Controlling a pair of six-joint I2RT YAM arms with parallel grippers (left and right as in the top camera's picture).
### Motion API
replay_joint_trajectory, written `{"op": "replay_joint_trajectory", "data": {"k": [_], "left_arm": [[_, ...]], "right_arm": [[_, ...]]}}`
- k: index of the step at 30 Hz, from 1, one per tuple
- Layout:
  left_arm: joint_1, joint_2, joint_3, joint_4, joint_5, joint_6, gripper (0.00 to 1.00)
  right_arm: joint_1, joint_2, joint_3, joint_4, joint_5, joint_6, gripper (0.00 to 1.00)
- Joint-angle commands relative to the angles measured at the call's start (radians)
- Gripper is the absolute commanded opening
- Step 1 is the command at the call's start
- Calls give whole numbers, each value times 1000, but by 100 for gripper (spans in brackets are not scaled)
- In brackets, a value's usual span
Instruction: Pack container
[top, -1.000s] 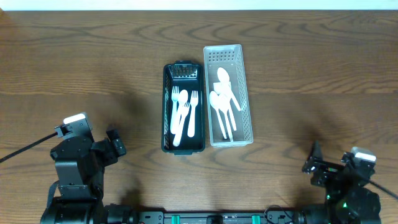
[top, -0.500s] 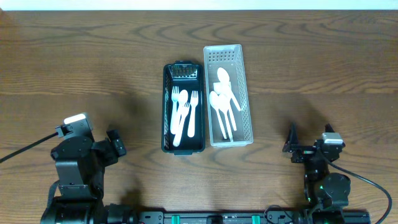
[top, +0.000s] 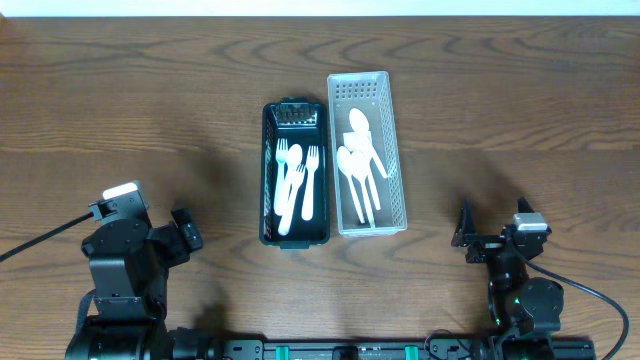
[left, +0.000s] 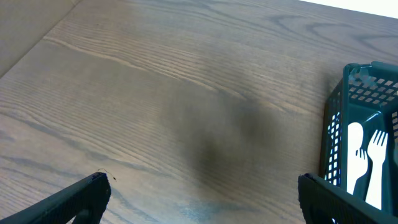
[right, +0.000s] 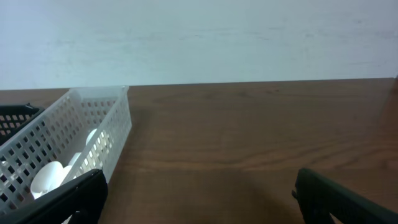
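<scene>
Ahead and to the right of the left gripper (left: 202, 193), whose jaws are spread wide with nothing between them, the dark basket (top: 266, 170) is seen, forks (top: 311, 185) laid inside. Ahead and to the left of the right gripper (right: 199, 190), equally spread and empty, the white basket (top: 397, 150) is found with spoons (top: 358, 175) in it. No loose cutlery is seen on the table (top: 120, 100), but a spoon lies among the forks, so the sorting is not yet done; whether a further packing step is left cannot be told.

forks (top: 310, 185) in bin (top: 266, 170), spoons (top: 358, 124) in tray (top: 399, 170) beside
</scene>
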Motion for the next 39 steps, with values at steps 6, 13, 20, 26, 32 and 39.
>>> {"op": "replay_joint_trajectory", "data": {"k": [6,13,20,26,32,39], "left_arm": [[3,-2,0,1,-12,-11,98],[3,-5,-1,2,-31,20,98],[3,-187,-59,-85,52,79,98],[3,-440,-330,97,136,71,98],[3,-530,-554,502,142,83,98],[2,-570,-760,826,143,87,98]], "right_arm": [[-2,-8,-2,-4,-13,-12,99],[-2,-8,-2,-4,-13,-12,99],[-2,-8,-2,-4,-13,-12,99],[-2,-8,-2,-4,-13,-12,99],[-2,-8,-2,-4,-13,-12,99],[-2,-8,-2,-4,-13,-12,99]]}}
